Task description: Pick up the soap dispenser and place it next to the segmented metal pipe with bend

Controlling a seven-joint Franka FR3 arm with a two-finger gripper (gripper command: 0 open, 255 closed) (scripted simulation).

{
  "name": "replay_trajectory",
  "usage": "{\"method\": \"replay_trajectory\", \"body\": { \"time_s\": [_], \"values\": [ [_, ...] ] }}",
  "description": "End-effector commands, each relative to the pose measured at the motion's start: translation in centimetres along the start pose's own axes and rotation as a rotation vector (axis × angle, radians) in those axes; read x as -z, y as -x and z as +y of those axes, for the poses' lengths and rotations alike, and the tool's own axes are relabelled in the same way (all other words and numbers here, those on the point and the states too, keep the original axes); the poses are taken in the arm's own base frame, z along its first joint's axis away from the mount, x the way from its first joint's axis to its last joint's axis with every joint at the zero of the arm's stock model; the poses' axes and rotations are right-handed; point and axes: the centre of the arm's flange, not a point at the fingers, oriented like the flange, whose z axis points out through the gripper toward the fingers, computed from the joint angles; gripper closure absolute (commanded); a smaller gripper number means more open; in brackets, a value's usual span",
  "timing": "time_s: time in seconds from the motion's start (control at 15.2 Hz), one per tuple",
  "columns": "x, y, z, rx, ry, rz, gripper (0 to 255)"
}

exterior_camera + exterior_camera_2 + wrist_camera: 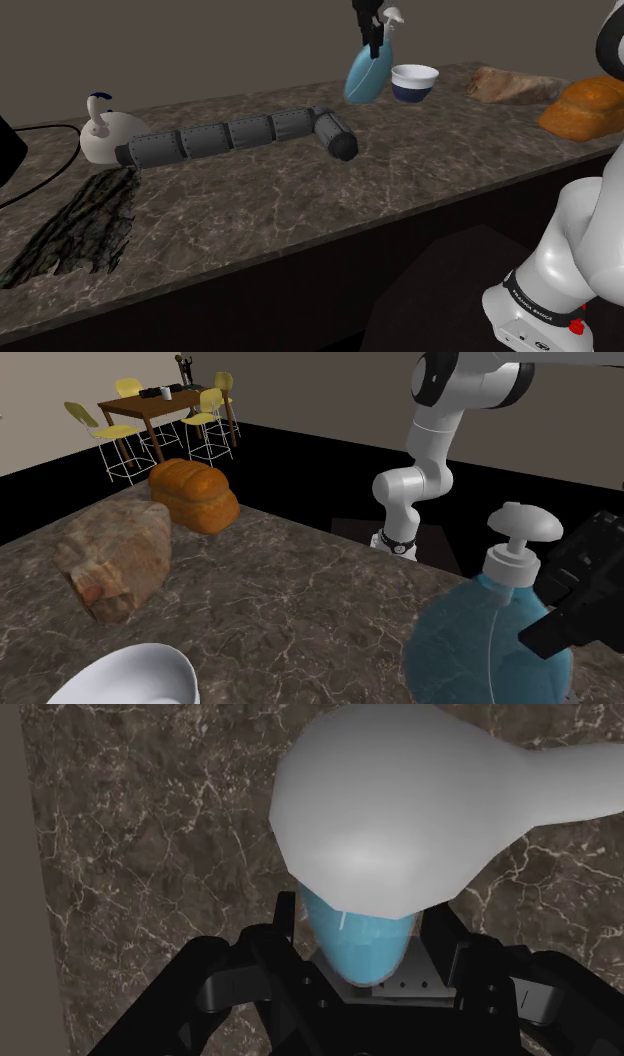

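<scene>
At the counter's far end, beside a white bowl (414, 82), my gripper (372, 42) is clamped on the tilted blue soap dispenser (364, 76). Grasp looks done; carrying it to the segmented pipe (235, 135), well apart, remains.

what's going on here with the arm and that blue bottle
The robot arm's gripper is closed around the upper body of the blue soap dispenser, which tilts beside a bowl at the back of the counter. The grey pipe lies farther toward the shoulder view's left; the dispenser is not yet beside it.
</scene>
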Motion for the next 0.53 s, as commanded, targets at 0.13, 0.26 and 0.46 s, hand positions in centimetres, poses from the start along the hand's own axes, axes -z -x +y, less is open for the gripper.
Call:
{"method": "replay_trajectory", "body": {
  "time_s": [0.13,0.26,0.46],
  "values": [
    [-1.9,-0.6,-0.6,0.000,0.001,0.001,255],
    [-2.9,-0.8,-0.9,0.000,0.001,0.001,255],
    [-4.4,-1.3,-1.4,0.000,0.001,0.001,255]
  ]
}}
